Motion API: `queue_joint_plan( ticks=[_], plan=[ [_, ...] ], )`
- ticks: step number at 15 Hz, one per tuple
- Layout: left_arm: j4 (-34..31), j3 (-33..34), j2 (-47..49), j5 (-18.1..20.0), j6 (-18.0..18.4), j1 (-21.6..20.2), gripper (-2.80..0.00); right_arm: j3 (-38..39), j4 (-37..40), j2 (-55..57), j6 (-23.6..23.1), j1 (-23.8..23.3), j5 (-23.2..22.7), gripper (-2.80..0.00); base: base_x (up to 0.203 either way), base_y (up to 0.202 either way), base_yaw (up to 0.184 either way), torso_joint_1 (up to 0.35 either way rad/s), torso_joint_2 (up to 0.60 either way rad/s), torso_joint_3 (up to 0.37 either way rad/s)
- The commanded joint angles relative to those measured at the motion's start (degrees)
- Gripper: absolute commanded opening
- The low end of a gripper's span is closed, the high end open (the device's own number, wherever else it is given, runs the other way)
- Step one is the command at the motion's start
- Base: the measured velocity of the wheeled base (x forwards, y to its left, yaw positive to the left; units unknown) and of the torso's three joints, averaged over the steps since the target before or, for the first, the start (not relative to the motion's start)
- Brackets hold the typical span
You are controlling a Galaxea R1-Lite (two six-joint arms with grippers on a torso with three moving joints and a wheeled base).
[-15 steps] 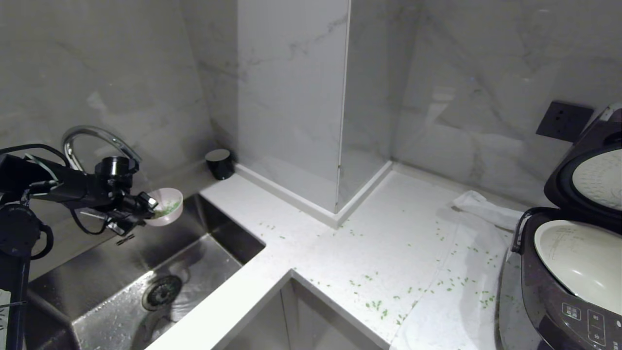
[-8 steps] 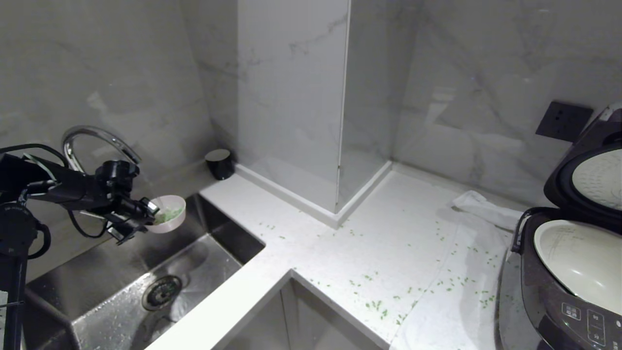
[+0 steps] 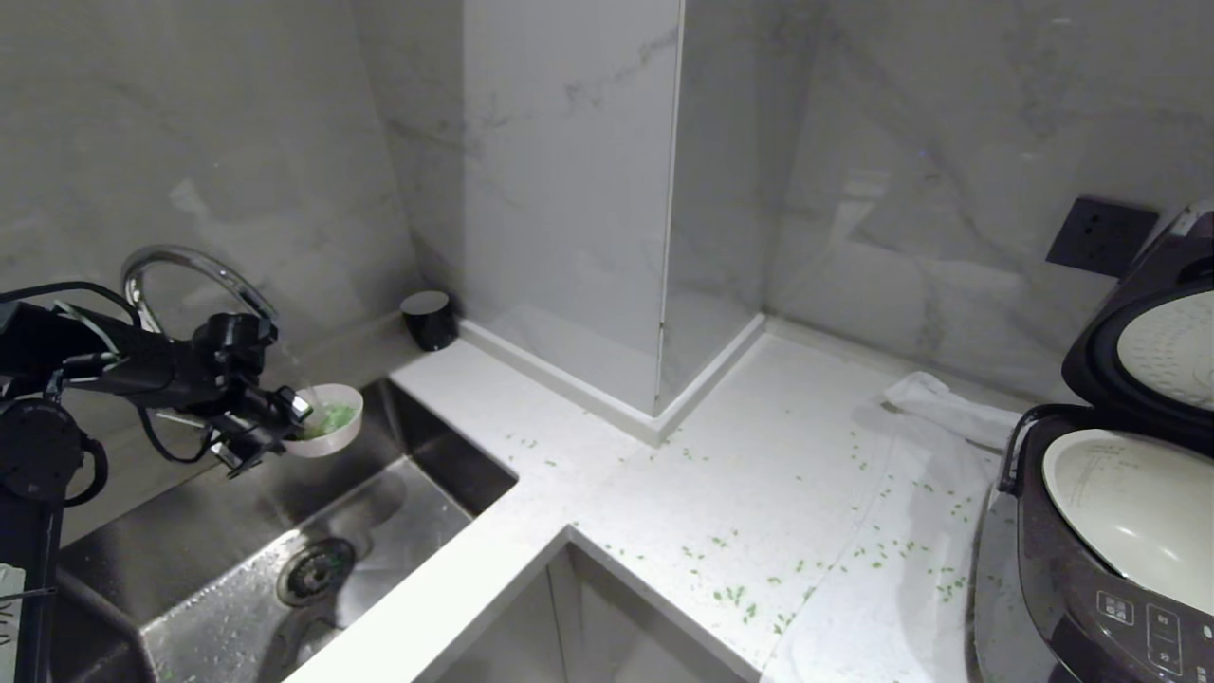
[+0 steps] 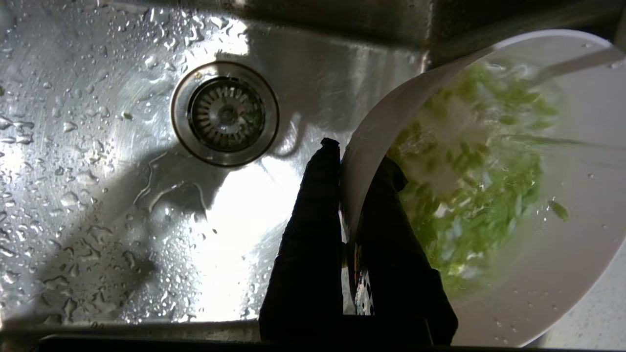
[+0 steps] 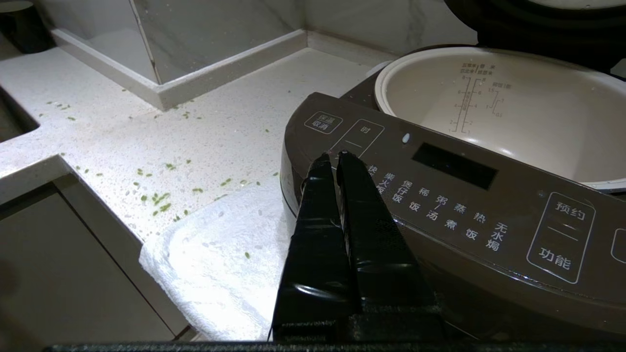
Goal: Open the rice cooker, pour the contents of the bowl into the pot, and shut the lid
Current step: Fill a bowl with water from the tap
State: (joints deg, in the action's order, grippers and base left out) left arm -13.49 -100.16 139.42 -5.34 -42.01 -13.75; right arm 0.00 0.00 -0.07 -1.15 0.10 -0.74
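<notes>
One bowl (image 3: 330,429) is in hand: the left gripper (image 3: 285,417) clamps its rim, one finger inside and one outside, and holds it over the sink (image 3: 313,531) at the far left of the scene, under the curved tap (image 3: 190,270). Water seems to be mixed with the green grains (image 4: 469,186) in it, so this looks like a rinse or a carry before the pour. To do it well, the bowl should be kept level on the way right across the counter (image 3: 759,474), since a thin rim grip lets it swing and the grains slop easily; many are already scattered on the counter. The tilt should wait until the rim is over the pot (image 3: 1138,503).

The rice cooker (image 3: 1091,588) sits at the near right on a white cloth (image 5: 220,254), well apart from the bowl. Its lid (image 3: 1148,351) stands raised, pale dimpled underside showing, and the cream-white pot looks empty, level marks visible on its wall. The right gripper (image 5: 334,156) rests with its fingers pressed together just in front of the cooker's control panel, holding nothing.
</notes>
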Motion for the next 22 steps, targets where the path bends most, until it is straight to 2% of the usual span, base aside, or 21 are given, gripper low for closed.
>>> queue_joint_plan(
  ticks=[1, 3, 10, 15, 16, 18, 19, 22],
  plan=[
    [0.31, -1.16, 1.37, -0.59, -0.30, 0.19, -2.80, 0.00, 0.00, 0.07, 0.00, 0.07, -0.05, -2.80, 0.000, 0.000, 0.000, 0.000, 0.00, 0.000],
    [-0.29, 1.13, -0.06, 0.21, -0.11, 0.07, -2.80, 0.00, 0.00, 0.07, 0.00, 0.08, -0.05, -2.80, 0.000, 0.000, 0.000, 0.000, 0.00, 0.000],
    [-0.05, 0.36, 0.00, 0.59, -0.15, 0.13, -2.80, 0.00, 0.00, 0.07, 0.00, 0.02, -0.05, -2.80, 0.000, 0.000, 0.000, 0.000, 0.00, 0.000],
    [-0.17, -1.30, 1.08, -1.85, -0.96, 0.08, -2.80, 0.00, 0.00, 0.07, 0.00, -0.01, -0.05, -2.80, 0.000, 0.000, 0.000, 0.000, 0.00, 0.000],
    [-0.45, -0.12, 0.04, -1.10, -0.77, 0.12, -2.80, 0.00, 0.00, 0.07, 0.00, -0.01, -0.05, -2.80, 0.000, 0.000, 0.000, 0.000, 0.00, 0.000],
    [-0.56, 2.42, -2.21, 3.64, -0.27, 0.13, -2.80, 0.00, 0.00, 0.07, 0.00, 0.06, -0.05, -2.80, 0.000, 0.000, 0.000, 0.000, 0.00, 0.000],
    [-0.40, 2.15, -1.96, 4.31, -0.23, 0.21, -2.80, 0.00, 0.00, 0.07, 0.00, 0.02, -0.05, -2.80, 0.000, 0.000, 0.000, 0.000, 0.00, 0.000],
    [-0.44, -0.43, 0.24, 1.33, -0.77, 0.33, -2.80, 0.00, 0.00, 0.07, 0.00, 0.00, -0.05, -2.80, 0.000, 0.000, 0.000, 0.000, 0.00, 0.000]
  ],
)
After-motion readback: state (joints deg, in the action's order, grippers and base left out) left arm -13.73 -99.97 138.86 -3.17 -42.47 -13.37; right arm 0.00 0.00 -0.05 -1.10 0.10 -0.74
